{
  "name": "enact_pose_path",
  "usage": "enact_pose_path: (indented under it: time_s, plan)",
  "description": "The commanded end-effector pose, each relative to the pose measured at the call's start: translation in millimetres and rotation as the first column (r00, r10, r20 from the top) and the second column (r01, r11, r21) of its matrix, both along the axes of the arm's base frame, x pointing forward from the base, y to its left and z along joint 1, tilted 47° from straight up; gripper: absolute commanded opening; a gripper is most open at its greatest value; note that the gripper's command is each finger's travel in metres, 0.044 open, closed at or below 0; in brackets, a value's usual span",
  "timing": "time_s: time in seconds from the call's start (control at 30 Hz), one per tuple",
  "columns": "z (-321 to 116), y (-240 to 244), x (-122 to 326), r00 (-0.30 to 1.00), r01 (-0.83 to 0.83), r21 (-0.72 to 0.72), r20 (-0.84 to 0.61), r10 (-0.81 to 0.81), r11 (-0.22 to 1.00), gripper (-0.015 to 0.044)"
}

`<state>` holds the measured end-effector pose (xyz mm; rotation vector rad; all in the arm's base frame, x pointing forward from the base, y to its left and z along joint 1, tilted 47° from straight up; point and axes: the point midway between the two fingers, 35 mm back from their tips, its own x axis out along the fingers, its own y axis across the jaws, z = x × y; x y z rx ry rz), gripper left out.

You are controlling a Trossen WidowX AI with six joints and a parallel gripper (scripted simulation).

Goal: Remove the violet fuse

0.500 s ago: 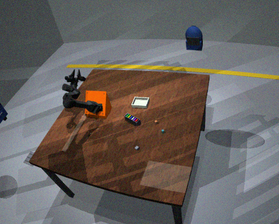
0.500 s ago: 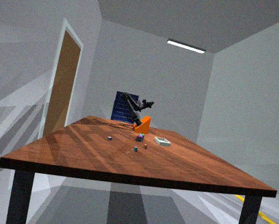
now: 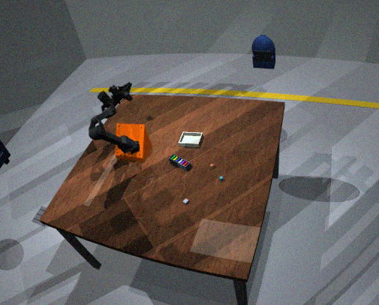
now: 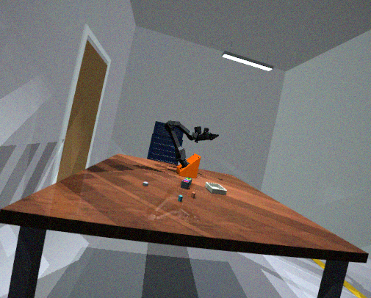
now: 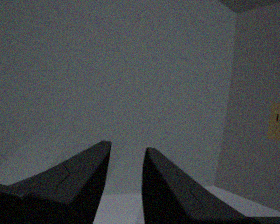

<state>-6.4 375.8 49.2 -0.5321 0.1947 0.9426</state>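
The fuse block (image 3: 184, 167) (image 4: 186, 186) sits on the table with a row of coloured fuses in its top. The violet fuse (image 3: 182, 162) stands in that row near the red end; it is too small to make out clearly in the exterior view. The pale tray (image 3: 190, 146) (image 4: 217, 191) lies beyond the block in the top view and right of it in the exterior view. My gripper (image 3: 130, 85) (image 4: 217, 136) (image 5: 127, 153) is high above the table, far from block and tray. Its fingers are partly open with a narrow gap and nothing between them.
The orange base mount (image 3: 130, 140) (image 4: 194, 166) stands under the arm. A small orange piece (image 3: 212, 165) (image 4: 193, 194), a teal piece (image 3: 221, 178) (image 4: 180, 198) and a whitish cube (image 3: 185, 201) (image 4: 145, 183) lie on the table. The wrist view shows only walls and floor beyond the fingers.
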Motion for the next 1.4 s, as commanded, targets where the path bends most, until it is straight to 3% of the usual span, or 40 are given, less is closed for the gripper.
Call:
enact_pose_path:
  time_s: [0.0, 0.17, 0.33, 0.63, 0.87, 1.1, 1.2, 1.37]
  plan:
    - [-13, -6, 74, 0.985, 0.16, -0.181, 0.098, -0.144, 0.97, 0.0074]
    - [-23, -32, 154, 0.944, 0.326, -0.385, 0.187, -0.273, 0.864, 0.0074]
    - [-28, -78, 230, 0.899, 0.435, -0.596, 0.243, -0.365, 0.675, 0.0074]
    - [-27, -203, 319, 0.838, 0.394, -0.876, 0.218, -0.499, 0.277, 0.0074]
    - [-15, -318, 344, 0.756, 0.182, -0.983, 0.113, -0.645, 0.041, 0.0074]
    - [3, -413, 333, 0.641, -0.101, -0.994, -0.032, -0.767, -0.043, 0.0074]
    - [10, -437, 329, 0.607, -0.202, -0.979, -0.094, -0.789, -0.039, 0.0074]
    - [10, -439, 329, 0.603, -0.211, -0.977, -0.099, -0.791, -0.038, 0.0074]
